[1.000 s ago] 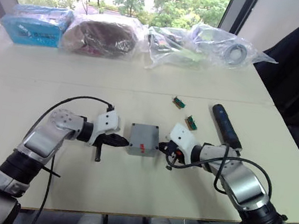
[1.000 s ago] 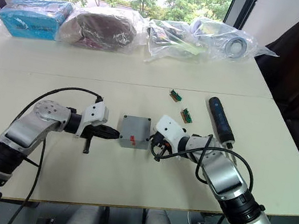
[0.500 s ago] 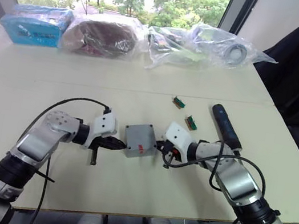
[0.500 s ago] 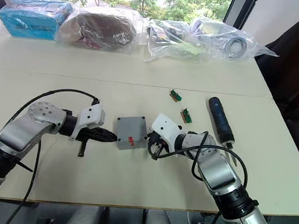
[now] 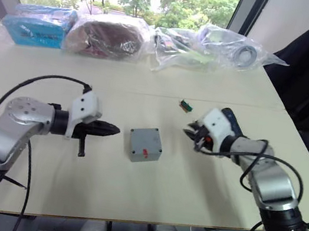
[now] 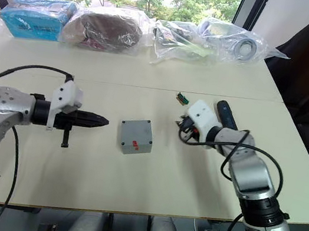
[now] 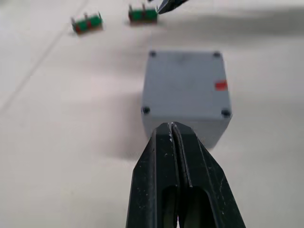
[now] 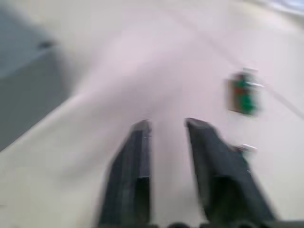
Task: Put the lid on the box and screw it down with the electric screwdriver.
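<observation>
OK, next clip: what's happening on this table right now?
The box sits closed on the table, its lid already on. Neither hand holds anything. The left hand, fingers shut, points at the box from beside it. The right hand, open, hovers near the electric screwdriver lying on the table.

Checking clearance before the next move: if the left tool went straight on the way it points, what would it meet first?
Most likely the box: the shut left tool points at its near side, with bare table between them.
</observation>
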{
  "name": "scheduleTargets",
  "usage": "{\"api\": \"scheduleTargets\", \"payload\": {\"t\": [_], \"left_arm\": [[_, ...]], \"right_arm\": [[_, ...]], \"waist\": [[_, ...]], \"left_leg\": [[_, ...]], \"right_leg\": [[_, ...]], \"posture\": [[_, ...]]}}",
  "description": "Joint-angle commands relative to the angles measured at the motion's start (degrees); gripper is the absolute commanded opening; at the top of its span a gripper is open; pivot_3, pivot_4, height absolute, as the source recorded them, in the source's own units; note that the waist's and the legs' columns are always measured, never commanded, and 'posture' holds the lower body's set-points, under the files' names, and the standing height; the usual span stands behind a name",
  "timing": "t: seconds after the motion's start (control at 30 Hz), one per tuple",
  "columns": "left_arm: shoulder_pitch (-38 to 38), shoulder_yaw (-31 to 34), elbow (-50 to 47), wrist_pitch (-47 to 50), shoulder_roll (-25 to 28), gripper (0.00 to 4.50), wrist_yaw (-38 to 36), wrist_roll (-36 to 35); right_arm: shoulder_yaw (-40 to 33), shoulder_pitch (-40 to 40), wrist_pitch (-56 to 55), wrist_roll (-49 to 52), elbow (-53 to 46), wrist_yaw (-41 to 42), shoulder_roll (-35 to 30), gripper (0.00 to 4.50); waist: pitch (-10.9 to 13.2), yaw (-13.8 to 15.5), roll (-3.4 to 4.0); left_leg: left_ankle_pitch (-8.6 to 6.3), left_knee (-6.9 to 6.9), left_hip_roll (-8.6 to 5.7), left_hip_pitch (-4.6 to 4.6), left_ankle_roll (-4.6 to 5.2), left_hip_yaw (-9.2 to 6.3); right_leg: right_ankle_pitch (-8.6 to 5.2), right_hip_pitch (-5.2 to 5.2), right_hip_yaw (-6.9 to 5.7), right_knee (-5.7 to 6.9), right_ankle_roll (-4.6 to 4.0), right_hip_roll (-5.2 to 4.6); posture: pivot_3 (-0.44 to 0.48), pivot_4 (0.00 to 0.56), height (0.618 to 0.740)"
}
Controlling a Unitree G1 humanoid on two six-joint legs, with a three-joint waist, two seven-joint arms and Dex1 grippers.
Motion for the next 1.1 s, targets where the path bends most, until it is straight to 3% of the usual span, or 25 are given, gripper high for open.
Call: {"api": "scheduleTargets", "payload": {"t": [0.03, 0.1, 0.33, 0.77, 0.9, 1.1], "left_arm": [[-2.57, 2.89, -4.14, 4.00, -1.50, 0.00, 3.46, -5.70], [-3.40, 2.61, -5.65, 5.47, -2.02, 0.00, 4.62, -7.37], [-5.24, 0.72, -5.80, 6.22, -2.08, 0.00, 6.86, -8.63], [-5.93, -1.37, -5.37, 4.75, -1.50, 0.00, 7.74, -7.67], [-6.06, -1.60, -5.15, 4.54, -1.49, 0.00, 7.85, -7.57], [-5.80, -1.50, -5.15, 4.36, -1.26, 0.00, 8.04, -7.60]], "right_arm": [[-5.41, -1.59, 1.97, 0.32, 3.64, -4.92, 1.40, 2.91], [-7.31, -2.19, 3.38, 1.33, 7.26, -6.80, 3.27, 3.66], [-9.89, -4.79, 4.94, 5.11, 14.00, -8.17, 7.76, 3.66], [-7.39, -5.72, 1.32, 4.71, 17.15, -7.37, 8.26, 3.66], [-6.97, -5.74, 0.73, 4.81, 17.60, -7.21, 8.32, 2.77], [-6.56, -5.86, 0.86, 4.90, 17.79, -7.19, 8.37, 0.39]], "waist": [[0.00, -0.05, -0.01], [0.00, -0.10, -0.01], [0.07, -0.18, 0.11], [0.10, -0.17, 0.15], [0.11, -0.15, 0.16], [0.11, -0.15, 0.16]], "left_leg": [[0.00, 0.00, 0.00, 0.00, 0.00, 0.00], [0.00, 0.00, 0.00, 0.00, 0.00, 0.02], [0.00, -0.12, 0.00, 0.04, 0.00, 0.00], [0.00, -0.17, -0.02, 0.02, 0.00, 0.02], [0.00, -0.16, -0.02, 0.03, 0.00, 0.02], [0.00, -0.18, -0.02, 0.03, 0.00, 0.02]], "right_leg": [[0.00, 0.00, 0.00, 0.00, 0.00, 0.01], [0.01, 0.00, 0.01, 0.00, 0.01, 0.00], [0.06, -0.02, 0.02, 0.01, 0.04, 0.05], [0.14, -0.03, 0.03, -0.03, -0.08, 0.03], [0.11, -0.03, 0.03, -0.02, -0.06, 0.03], [0.14, -0.03, 0.03, -0.03, -0.08, 0.03]], "posture": [[0.000, 0.150, 0.740], [0.000, 0.150, 0.740], [0.000, 0.150, 0.740], [0.000, 0.150, 0.740], [0.000, 0.150, 0.740], [0.000, 0.150, 0.740]]}}
